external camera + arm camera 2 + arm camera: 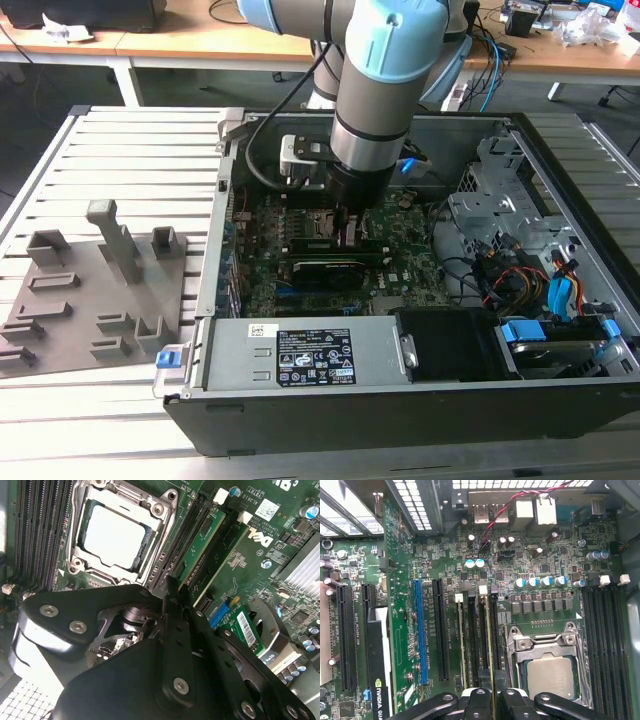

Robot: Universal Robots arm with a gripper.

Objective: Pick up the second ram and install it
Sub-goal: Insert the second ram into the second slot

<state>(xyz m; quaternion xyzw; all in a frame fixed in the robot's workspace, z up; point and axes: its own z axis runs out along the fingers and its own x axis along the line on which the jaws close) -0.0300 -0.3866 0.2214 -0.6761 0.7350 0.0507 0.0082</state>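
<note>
Green circuit board fills the floor of the open computer case [560, 160], and the arm is reaching straight down into it from above. In the exterior view the gripper [347, 228] is sitting low over the motherboard [400, 255], just beside the processor socket [312, 222].

In the first wrist view the gripper [492, 700] is showing its two black fingers [476, 706] drawn close together, clamping the second ram [490, 645] between them. That stick is standing on edge, seen as a thin line running along the memory slots [476, 630] next to the processor socket [552, 672]. Whether it is already seated in its slot or only hovering just over it cannot be told. White clips [482, 589] are sitting at the far ends of the slots.

In the second wrist view the gripper [172, 592] is pointing at the same bank of slots, where another memory stick [202, 535] is lying seated alongside. The metal-capped processor [116, 537] is resting in its socket close by.

Outside the case, on the slatted table [130, 150] toward the exterior view's left, a grey plastic tray [90, 300] is lying flat.
</note>
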